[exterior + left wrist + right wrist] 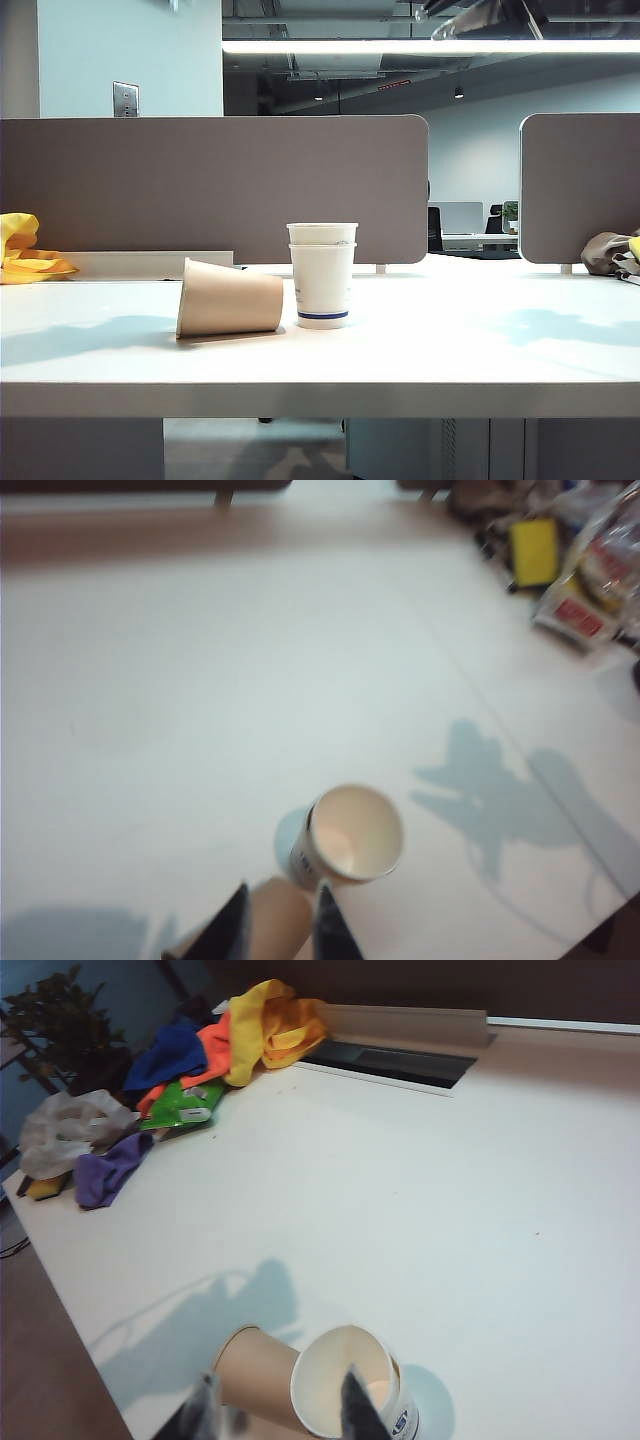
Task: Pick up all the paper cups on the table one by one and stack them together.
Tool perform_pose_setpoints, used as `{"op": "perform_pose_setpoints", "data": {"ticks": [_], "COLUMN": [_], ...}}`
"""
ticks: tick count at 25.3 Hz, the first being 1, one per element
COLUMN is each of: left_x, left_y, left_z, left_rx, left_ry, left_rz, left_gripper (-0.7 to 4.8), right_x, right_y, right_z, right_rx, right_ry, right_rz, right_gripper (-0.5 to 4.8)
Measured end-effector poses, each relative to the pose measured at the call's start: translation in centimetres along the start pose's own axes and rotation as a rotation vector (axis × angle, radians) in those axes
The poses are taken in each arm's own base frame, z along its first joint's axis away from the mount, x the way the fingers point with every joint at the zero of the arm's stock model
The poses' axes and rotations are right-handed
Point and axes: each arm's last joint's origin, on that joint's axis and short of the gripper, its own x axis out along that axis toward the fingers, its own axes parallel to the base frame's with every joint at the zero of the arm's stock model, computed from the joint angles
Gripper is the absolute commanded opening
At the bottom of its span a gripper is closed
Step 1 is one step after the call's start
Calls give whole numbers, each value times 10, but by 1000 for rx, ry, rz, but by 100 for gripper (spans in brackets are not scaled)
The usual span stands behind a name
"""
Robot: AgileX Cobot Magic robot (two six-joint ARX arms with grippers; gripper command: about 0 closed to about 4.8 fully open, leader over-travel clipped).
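Grey-brown partition panels [215, 185] back the white surface [480, 340]. Near its middle two white paper cups [322, 272] stand upright, one nested inside the other. The brown paper cup [230, 298] lies on its side just beside them, its mouth facing away from the stack. The left gripper [280, 925] hangs above the brown cup, jaws parted and empty. The right gripper [275, 1405] hovers over both, jaws partly open, grasping nothing.
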Motion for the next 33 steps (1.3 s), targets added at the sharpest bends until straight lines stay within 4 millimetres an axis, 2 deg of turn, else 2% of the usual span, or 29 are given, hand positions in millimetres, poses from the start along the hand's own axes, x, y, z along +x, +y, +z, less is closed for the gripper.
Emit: {"op": "perform_pose_setpoints", "data": {"ticks": [2, 6, 9, 11, 17, 18, 19, 21, 22, 24, 27, 31, 33], "left_x": [24, 37, 53, 56, 47, 48, 50, 53, 53, 53, 52, 62, 68], "left_y": [13, 22, 33, 37, 42, 44, 48, 52, 53, 53, 51, 65, 70], "left_z": [-30, -65, -105, -124, -138, -143, -156, -176, -181, -185, -180, -194, -200], "left_rx": [-64, -92, -153, -199, -191, -198, -214, -231, -235, -240, -193, -234, -248], "left_ry": [23, -49, -15, -14, -165, -158, -127, -103, -109, -132, -179, -82, -52], "left_rz": [11, 5, 16, 23, 47, 60, 86, 105, 104, 89, 56, 91, 54], "left_gripper": [84, 84, 84, 84, 84, 82, 80, 79, 79, 79, 80, 79, 79], "right_x": [5, 7, 4, 2, -1, 1, 4, 6, 5, 0, -7, -6, -6], "right_y": [-6, -11, -9, -9, -10, -12, -16, -20, -20, -16, -10, -13, -13], "right_z": [-11, -32, -45, -54, -76, -83, -100, -124, -130, -135, -131, -141, -143], "right_rx": [1, -18, -47, -34, -12, 1, 33, 68, 76, 68, 27, 51, 57], "right_ry": [0, -22, -73, -83, -81, -66, -26, 14, 19, 9, -42, -12, -6], "right_rz": [0, 2, 11, -3, -27, -29, -32, -40, -46, -57, -61, -73, -74], "right_gripper": [158, 158, 158, 157, 157, 157, 157, 157, 157, 157, 158, 158, 158]}}
